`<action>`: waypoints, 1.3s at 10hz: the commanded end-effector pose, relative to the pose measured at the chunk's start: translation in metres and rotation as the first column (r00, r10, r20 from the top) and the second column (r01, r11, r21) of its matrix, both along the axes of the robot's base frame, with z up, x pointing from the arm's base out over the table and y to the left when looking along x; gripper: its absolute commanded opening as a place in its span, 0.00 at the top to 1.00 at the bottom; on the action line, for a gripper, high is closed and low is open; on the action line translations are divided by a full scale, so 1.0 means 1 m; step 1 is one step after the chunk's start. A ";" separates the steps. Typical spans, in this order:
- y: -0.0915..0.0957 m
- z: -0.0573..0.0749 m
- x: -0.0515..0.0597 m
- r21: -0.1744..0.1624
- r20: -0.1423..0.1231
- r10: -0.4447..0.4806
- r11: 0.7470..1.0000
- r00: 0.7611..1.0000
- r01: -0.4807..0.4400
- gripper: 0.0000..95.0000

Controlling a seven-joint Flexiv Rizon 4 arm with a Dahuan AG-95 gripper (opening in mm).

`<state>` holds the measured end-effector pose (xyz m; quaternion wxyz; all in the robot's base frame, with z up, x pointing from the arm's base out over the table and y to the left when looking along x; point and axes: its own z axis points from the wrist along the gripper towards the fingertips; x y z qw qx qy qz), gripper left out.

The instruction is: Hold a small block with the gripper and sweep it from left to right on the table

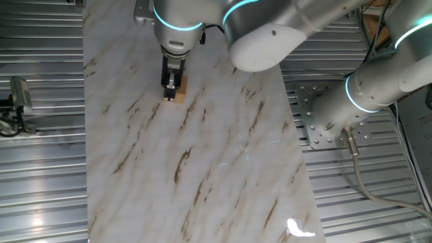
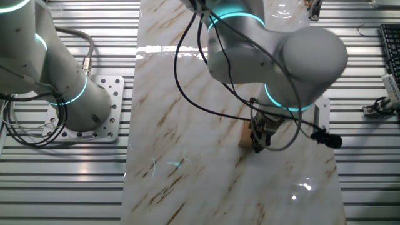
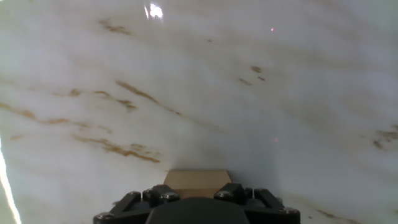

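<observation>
The small tan wooden block (image 1: 179,94) rests on the white marble table (image 1: 202,162), near its far end in one fixed view. My black gripper (image 1: 173,89) points straight down and is shut on the block. In the other fixed view the gripper (image 2: 258,145) holds the block (image 2: 245,141) near the table's right side. In the hand view the block (image 3: 196,179) shows between the black fingers (image 3: 163,195) at the bottom edge, its lower part hidden by the gripper body. The marble (image 3: 199,93) fills the hand view beyond it.
Corrugated grey metal flooring (image 1: 40,169) lies on both sides of the slab. My grey arm (image 1: 378,88) stands on a bolted plate (image 1: 324,121) beside the table. A keyboard (image 2: 390,50) and a small clamp device (image 1: 17,101) lie off the slab.
</observation>
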<state>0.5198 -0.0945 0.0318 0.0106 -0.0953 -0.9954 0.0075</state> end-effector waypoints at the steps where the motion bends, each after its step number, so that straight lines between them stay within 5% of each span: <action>1: 0.003 -0.015 0.000 0.055 0.019 -0.027 0.998 0.999 0.026 1.00; 2: 0.005 -0.015 0.000 0.091 0.024 -0.046 0.995 0.999 0.044 1.00; 3: 0.008 -0.015 0.000 0.088 0.020 -0.044 0.995 0.999 0.042 1.00; 4: 0.012 -0.015 0.000 0.040 0.022 -0.033 0.999 0.999 0.032 1.00; 6: 0.017 -0.016 -0.001 0.014 0.024 -0.028 1.000 0.999 0.028 1.00; 8: 0.024 -0.017 -0.001 0.029 0.026 -0.044 0.999 0.999 0.043 1.00; 9: 0.027 -0.017 -0.002 -0.030 0.021 -0.026 0.999 0.999 0.027 1.00; 12: 0.030 -0.017 -0.002 0.097 0.031 -0.069 0.993 0.997 0.066 1.00; 13: 0.032 -0.017 -0.002 0.073 0.024 -0.061 0.996 0.998 0.059 1.00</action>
